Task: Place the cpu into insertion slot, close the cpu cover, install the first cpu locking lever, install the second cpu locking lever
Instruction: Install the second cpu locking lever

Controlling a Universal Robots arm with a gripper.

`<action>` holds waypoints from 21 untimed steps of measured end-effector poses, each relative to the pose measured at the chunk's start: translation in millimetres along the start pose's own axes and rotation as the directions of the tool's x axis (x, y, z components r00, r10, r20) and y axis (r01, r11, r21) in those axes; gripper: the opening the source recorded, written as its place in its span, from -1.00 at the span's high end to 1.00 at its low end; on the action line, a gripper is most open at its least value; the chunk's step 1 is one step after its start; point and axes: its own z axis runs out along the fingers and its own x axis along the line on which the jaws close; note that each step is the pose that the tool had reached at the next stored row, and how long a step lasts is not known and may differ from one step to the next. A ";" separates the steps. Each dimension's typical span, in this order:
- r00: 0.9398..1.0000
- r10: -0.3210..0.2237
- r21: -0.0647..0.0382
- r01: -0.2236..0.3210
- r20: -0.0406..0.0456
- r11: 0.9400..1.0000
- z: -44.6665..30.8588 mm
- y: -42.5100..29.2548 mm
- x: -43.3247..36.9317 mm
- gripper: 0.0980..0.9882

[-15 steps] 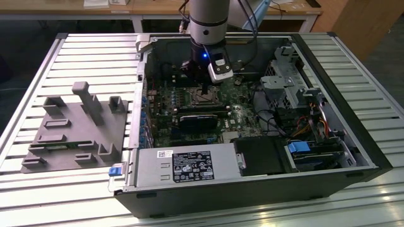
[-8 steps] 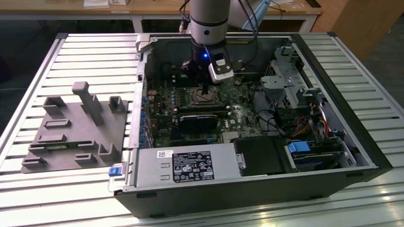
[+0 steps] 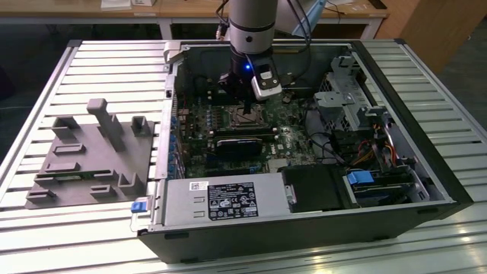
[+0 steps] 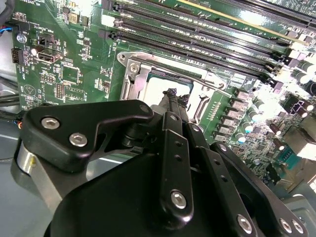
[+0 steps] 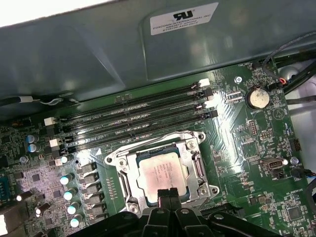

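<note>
The cpu [image 5: 160, 170], a dull silver square, lies flat in the insertion slot [image 3: 247, 118] on the green board. The cpu cover [image 5: 124, 170], a silvery frame, lies down around it. In the second wrist view the cpu [image 4: 157, 88] shows pale inside the cover [image 4: 132, 81], and a thin metal lever rod [image 4: 197, 80] runs along one side of the socket. My gripper [image 5: 168, 195] hangs just above the socket's edge, its black fingertips [image 4: 173, 96] pressed together with nothing seen between them. In the exterior view the gripper [image 3: 247, 109] stands straight over the slot inside the open computer case.
Long black memory slots [image 5: 138, 121] and a coin battery [image 5: 257, 98] lie beside the socket. A black card [image 3: 242, 145] sits just in front of it, then the power supply [image 3: 228, 200]. A drive cage and cables [image 3: 354, 105] fill the exterior view's right. A grey fixture [image 3: 91, 154] rests on the slatted table.
</note>
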 end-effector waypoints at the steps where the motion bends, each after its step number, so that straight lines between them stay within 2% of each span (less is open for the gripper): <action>1: 1.000 0.000 0.000 0.000 0.000 1.000 -0.1 0.0 0.0 0.99; 11: 1.000 0.000 -0.002 0.000 -0.001 1.000 -13.4 0.6 -0.4 0.99; 17: 1.000 0.000 -0.002 0.000 -0.001 1.000 -13.6 0.6 -0.4 0.99; 21: 1.000 0.000 -0.002 0.000 -0.001 1.000 -13.7 -2.6 -1.3 0.99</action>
